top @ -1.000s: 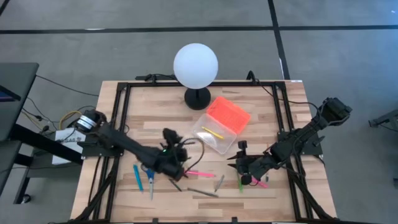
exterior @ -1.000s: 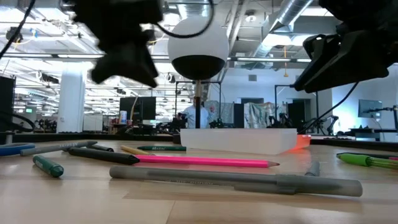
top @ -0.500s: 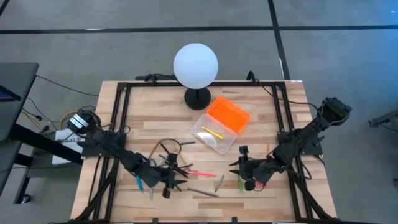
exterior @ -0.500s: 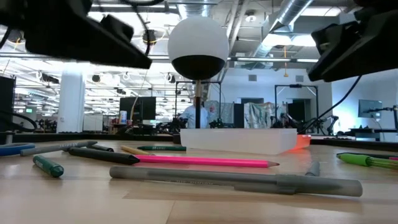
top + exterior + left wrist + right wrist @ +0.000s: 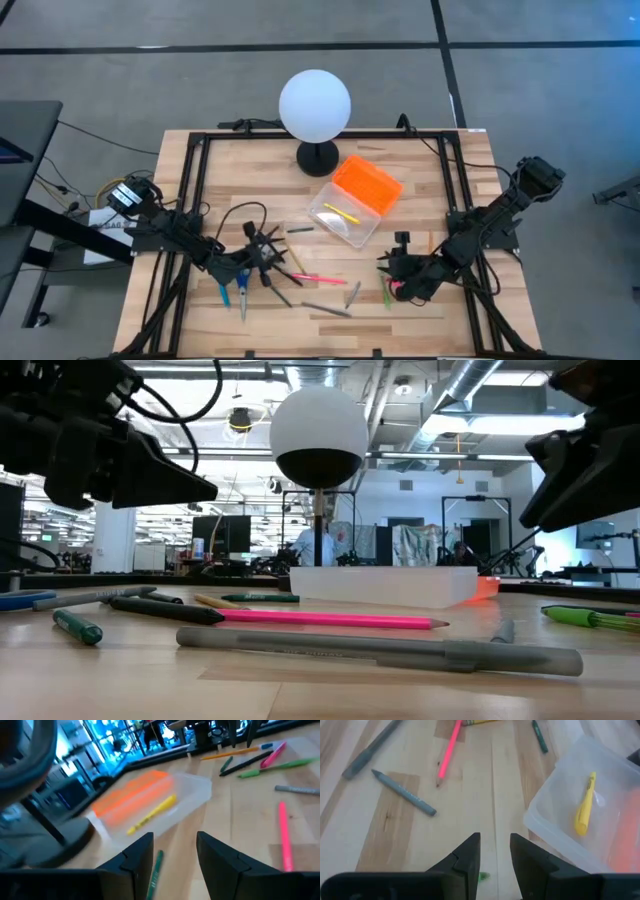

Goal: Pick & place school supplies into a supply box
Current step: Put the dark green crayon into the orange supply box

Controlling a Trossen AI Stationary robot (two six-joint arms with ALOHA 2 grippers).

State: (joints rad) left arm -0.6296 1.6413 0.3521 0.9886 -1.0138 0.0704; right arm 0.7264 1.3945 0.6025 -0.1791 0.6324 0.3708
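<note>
The supply box [image 5: 340, 215] sits open on the table's middle, its clear body holding one yellow marker [image 5: 585, 802], its orange lid [image 5: 367, 182] on the far-right side. Pens, pencils and markers lie scattered nearer: a pink pencil [image 5: 320, 279], grey pens [image 5: 326, 309], blue pens and scissors [image 5: 232, 293], green and pink markers [image 5: 398, 293]. My left gripper [image 5: 275, 258] hovers open over the scatter left of the box, facing the box [image 5: 150, 805]. My right gripper [image 5: 390, 268] hovers open above the green and pink markers, touching nothing.
A white globe lamp [image 5: 315, 105] on a black base stands behind the box at the far edge. A black frame [image 5: 195, 180] runs around the tabletop. A green pencil [image 5: 298, 229] lies just left of the box. Bare wood shows between the box and my right gripper.
My left arm has drawn back toward the table's left edge, swinging first toward the near edge and then back, and the gripper has turned. My right gripper has shifted a little toward the right edge. The supplies and box have stayed put.
</note>
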